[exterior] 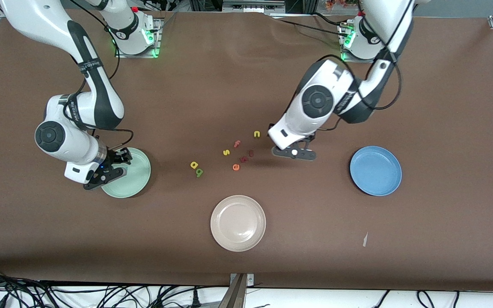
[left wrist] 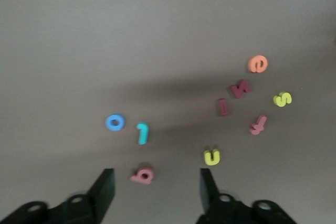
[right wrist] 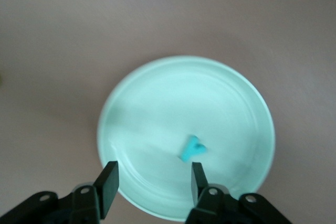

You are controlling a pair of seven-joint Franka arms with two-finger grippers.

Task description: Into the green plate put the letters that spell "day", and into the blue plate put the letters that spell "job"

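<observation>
The right gripper point(right wrist: 152, 182), jaws apart and empty, hangs over the green plate point(exterior: 137, 188); the teal "y" point(right wrist: 192, 148) lies in it, near their one o'clock. The left gripper point(left wrist: 155, 184), jaws apart, hangs over the table, the salmon-pink "b" point(left wrist: 142, 174) between them

- Green plate point(exterior: 137, 182): round, pale mint, flat on my tabletop toward my right arm's end.
- Teal "y" point(right wrist: 192, 148): lies inside it.
- Yellow letter point(exterior: 194, 164) and olive letter point(exterior: 199, 172): side by side on the tabletop.
- Blue "o" point(left wrist: 115, 123), teal hook point(left wrist: 142, 132), pink "b" point(left wrist: 142, 174): close together, flat.
- Blue plate point(exterior: 375, 170): round, toward my left arm's end.
</observation>
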